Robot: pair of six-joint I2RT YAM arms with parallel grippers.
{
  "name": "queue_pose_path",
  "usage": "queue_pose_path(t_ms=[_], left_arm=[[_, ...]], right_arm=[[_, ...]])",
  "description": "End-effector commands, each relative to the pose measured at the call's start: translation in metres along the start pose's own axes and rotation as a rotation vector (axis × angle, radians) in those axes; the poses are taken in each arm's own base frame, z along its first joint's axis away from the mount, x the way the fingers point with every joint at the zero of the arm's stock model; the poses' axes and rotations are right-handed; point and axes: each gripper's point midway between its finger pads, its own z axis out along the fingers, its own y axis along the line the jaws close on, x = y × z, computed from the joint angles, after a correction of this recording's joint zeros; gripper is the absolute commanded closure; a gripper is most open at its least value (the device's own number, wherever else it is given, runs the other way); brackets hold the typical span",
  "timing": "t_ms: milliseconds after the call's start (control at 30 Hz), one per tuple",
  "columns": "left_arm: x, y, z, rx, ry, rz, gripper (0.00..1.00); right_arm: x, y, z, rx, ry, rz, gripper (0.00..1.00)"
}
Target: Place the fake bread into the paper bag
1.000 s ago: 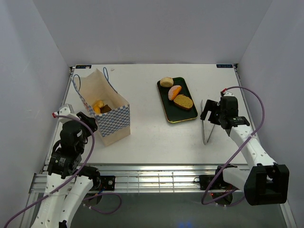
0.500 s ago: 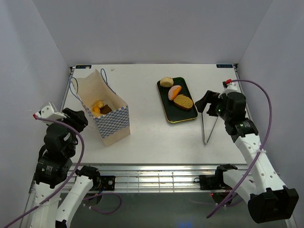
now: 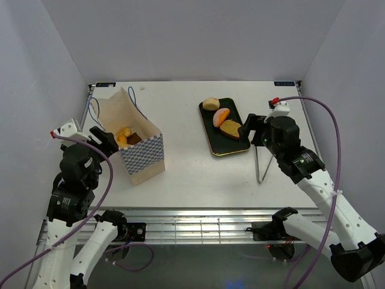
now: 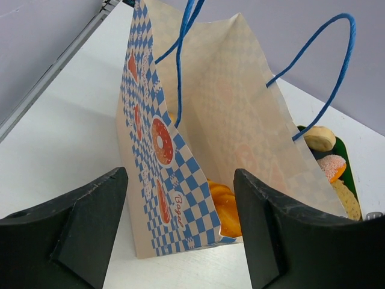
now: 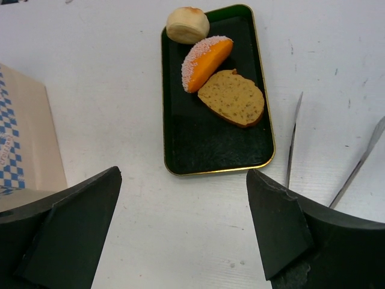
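1. Cream paper, seen from the top: the paper bag (image 3: 135, 144), with a blue-checked side, stands open on the left of the white desk (image 3: 186, 171). Golden bread pieces (image 3: 124, 133) already lie inside it. The left tool (image 3: 107, 138) hovers just beside the bag's near-left corner. Right of centre, a dark green tray (image 3: 218, 144) carries a round bun (image 3: 210, 104), a sugared orange wedge (image 3: 222, 117) and a brown slice (image 3: 231, 129). The right tool (image 3: 249, 128) hangs at the tray's right edge, near the slice. Metal tongs (image 3: 260, 165) lie on the desk just right of the tray.

2. Left wrist view: the black fingers (image 4: 72, 235) stand wide apart, holding nothing, and frame the bag's checked side. Blue string handles (image 4: 313, 72) arch over the mouth. This arm would do best by steadying the bag without tipping it.

3. Right wrist view: the fingers (image 5: 60, 241) are spread wide and empty above the tray's near end. The slice lies flat, just beside the wedge. The slice is probably the next pick.
   - Come straight down and close across its narrower width.
   - Avoid nudging the wedge or catching the tray's raised gold rim.
   - Lift clear and let go above the bag's mouth, between the handles.
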Motion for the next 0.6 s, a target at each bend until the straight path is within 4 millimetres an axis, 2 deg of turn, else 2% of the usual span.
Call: queue_pose_path(t_ms=[0, 333, 567], left_arm=[[-0.016, -0.013, -0.001, 0.048, -0.025, -0.008, 0.18], [-0.034, -0.010, -0.006, 0.028, -0.074, 0.027, 0.15], [-0.021, -0.008, 0.001, 0.021, -0.041, 0.043, 0.15]], right_arm=[[-0.008, -0.009, -0.002, 0.090, -0.015, -0.045, 0.10], [-0.012, -0.012, -0.004, 0.106, -0.067, -0.071, 0.10], [-0.008, -0.014, -0.003, 0.106, -0.063, -0.083, 0.10]])
